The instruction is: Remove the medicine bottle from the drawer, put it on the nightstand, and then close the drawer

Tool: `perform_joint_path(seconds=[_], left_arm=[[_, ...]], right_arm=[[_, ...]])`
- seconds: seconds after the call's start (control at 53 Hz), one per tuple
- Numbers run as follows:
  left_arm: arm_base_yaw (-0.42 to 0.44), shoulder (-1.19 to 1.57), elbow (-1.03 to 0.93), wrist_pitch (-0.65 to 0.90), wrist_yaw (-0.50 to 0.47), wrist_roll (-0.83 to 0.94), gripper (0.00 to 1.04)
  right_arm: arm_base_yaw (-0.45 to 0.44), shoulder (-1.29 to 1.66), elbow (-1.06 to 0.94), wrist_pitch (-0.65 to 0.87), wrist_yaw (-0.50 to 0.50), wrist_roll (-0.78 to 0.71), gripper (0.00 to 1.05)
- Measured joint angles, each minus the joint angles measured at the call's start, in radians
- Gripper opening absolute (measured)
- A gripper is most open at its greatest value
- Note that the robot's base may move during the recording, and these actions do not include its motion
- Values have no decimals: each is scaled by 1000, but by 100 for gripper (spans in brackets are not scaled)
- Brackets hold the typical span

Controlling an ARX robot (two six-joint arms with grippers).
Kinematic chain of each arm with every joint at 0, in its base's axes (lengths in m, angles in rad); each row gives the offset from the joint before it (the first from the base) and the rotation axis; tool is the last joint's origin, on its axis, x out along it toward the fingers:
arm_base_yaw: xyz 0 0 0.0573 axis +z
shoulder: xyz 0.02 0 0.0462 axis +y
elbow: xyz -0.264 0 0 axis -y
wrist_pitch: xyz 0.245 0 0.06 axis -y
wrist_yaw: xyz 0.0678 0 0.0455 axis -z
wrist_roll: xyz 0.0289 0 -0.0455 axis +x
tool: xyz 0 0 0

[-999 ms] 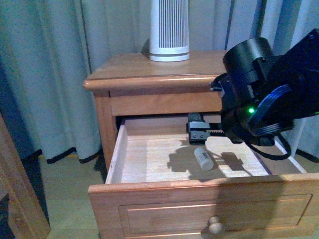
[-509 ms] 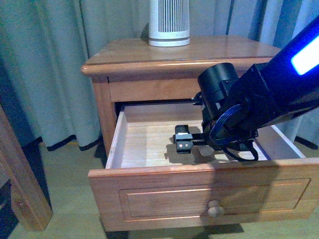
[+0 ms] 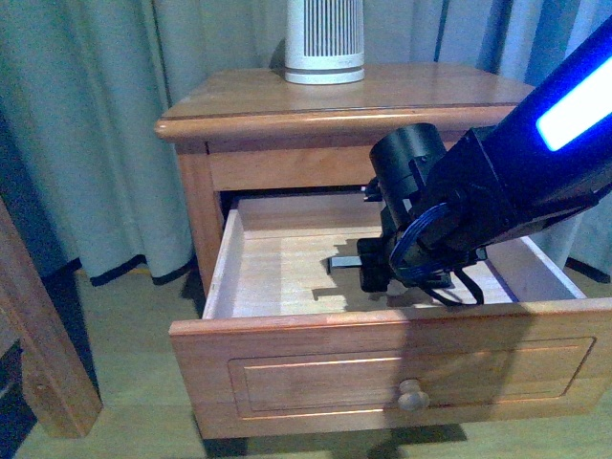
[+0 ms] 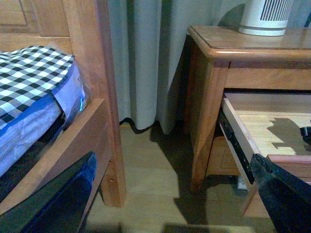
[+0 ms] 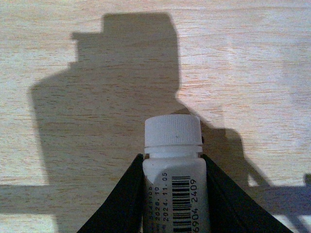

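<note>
The medicine bottle, small and white with a ribbed white cap and a barcode label, is held between the two black fingers of my right gripper, just above the drawer's pale floor. In the front view my right gripper reaches down into the open drawer, and the arm hides the bottle. The drawer is pulled far out of the orange-brown nightstand. My left gripper hangs open and empty over the floor, to the left of the nightstand.
A tall white ribbed device stands at the back of the nightstand top. Curtains hang behind. A wooden bed frame with a checked blanket stands left of the nightstand. The drawer's side rail is close to my left gripper.
The bottle lay loose on the drawer floor a second ago. My right arm has swung left and down into the drawer and shut on the bottle, which the arm now covers.
</note>
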Motion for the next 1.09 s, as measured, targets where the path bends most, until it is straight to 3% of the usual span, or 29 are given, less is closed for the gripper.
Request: perform_joint_path(seconds=[0.17,0.49,0.754,1.093], left_arm=[[0,0,0,0,0,0,98],[0,0,0,0,0,0,98],[0,0,0,0,0,0,98],[0,0,0,0,0,0,98]], right_arm=[[0,-30,-4,-46,-4,39,30],[9,-328,-5,-314,-20,205,30],[-67,-434,152,-314,34,112,30],[-203,-177,532,-357,90,-19,30]])
